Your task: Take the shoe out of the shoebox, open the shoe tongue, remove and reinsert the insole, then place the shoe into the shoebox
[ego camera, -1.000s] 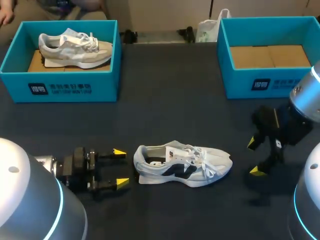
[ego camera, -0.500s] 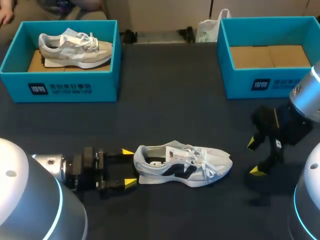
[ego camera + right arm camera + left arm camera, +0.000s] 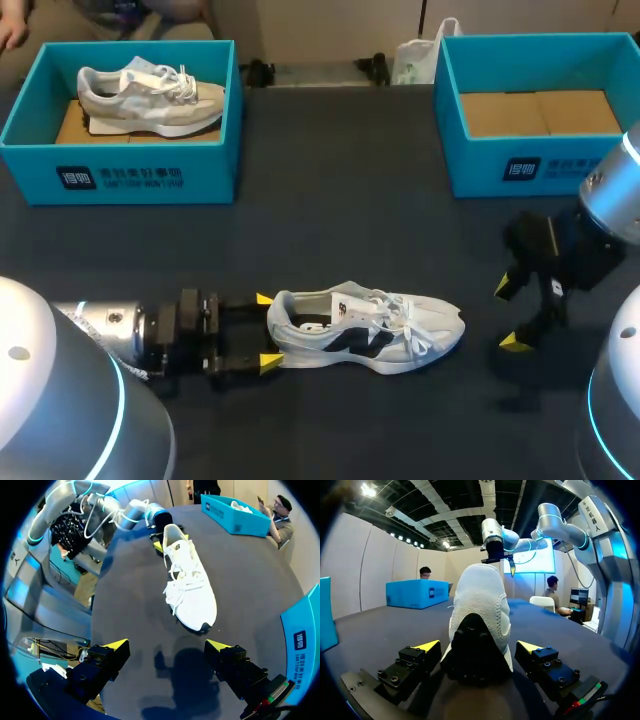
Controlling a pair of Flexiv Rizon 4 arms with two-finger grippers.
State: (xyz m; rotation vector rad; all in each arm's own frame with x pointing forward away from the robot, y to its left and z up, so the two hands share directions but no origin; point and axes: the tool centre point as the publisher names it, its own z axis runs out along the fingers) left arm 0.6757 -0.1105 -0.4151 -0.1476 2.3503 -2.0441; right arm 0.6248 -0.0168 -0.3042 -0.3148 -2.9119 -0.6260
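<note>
Your left gripper [image 3: 479,646] is spread, one yellow tip either side of the heel of the shoe [image 3: 480,600], neither seen touching; close evenly and low on the heel so you pin it without twisting it; the shoe stands on its sole on the table [image 3: 330,220], toe toward the right gripper [image 3: 509,314], also spread, apart from the toe; empty shoebox [image 3: 500,140] beyond.
</note>
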